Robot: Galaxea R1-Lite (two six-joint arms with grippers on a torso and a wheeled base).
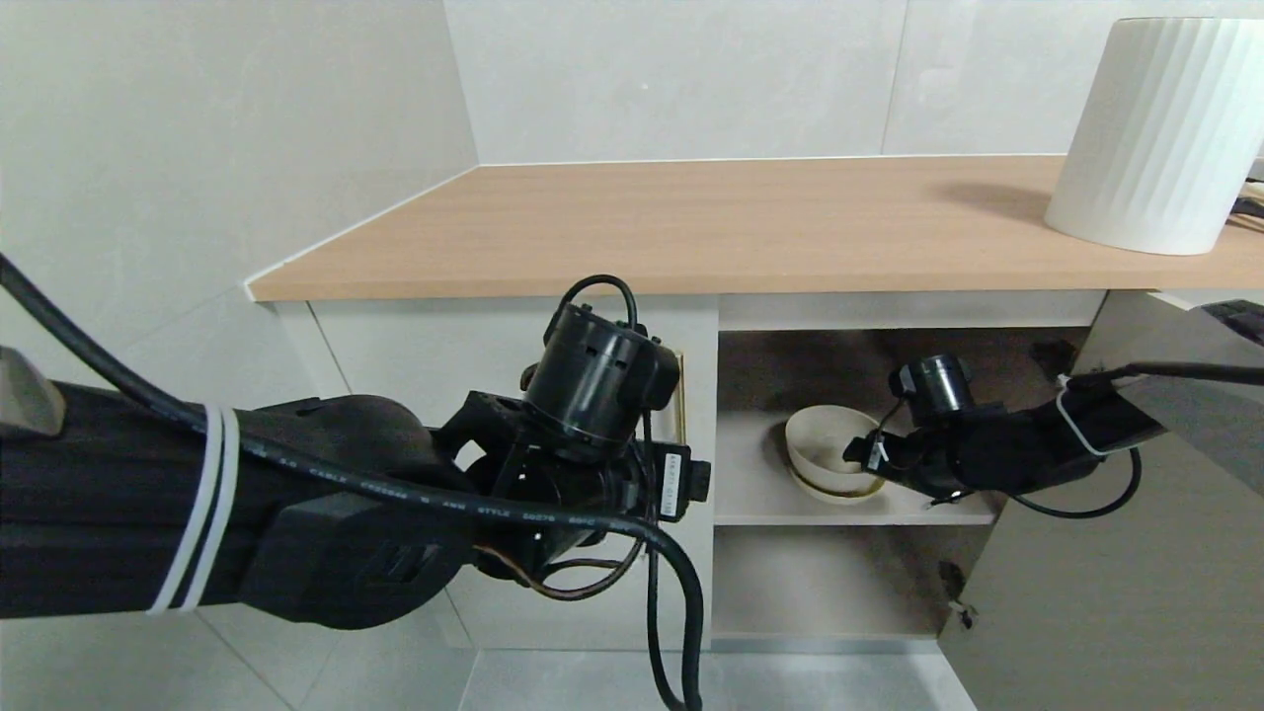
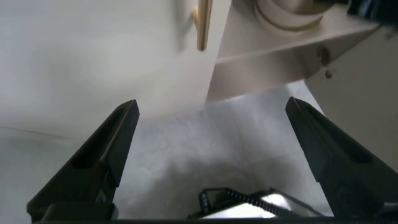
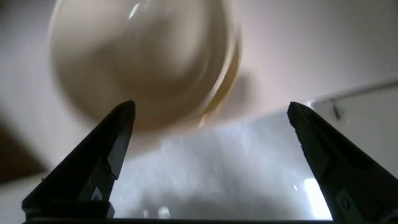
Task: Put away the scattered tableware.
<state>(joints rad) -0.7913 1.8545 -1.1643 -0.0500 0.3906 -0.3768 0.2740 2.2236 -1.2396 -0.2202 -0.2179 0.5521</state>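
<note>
A cream bowl (image 1: 825, 446) sits tilted on the middle shelf (image 1: 750, 504) of the open cupboard, with a yellowish rim showing under it. My right gripper (image 3: 211, 109) is open just in front of the bowl (image 3: 143, 62), with nothing between its fingers; the head view shows this gripper (image 1: 857, 452) at the bowl's right edge. My left gripper (image 2: 211, 109) hangs wide open and empty over the floor, before the shut left door and its gold handle (image 2: 202, 25). The bowl (image 2: 289, 15) also appears past that door.
The right cupboard door (image 1: 1106, 583) stands swung open beside my right arm. A white ribbed container (image 1: 1155, 133) stands at the right of the wooden countertop (image 1: 691, 222). The bottom shelf (image 1: 820, 583) is bare. A wall closes off the left.
</note>
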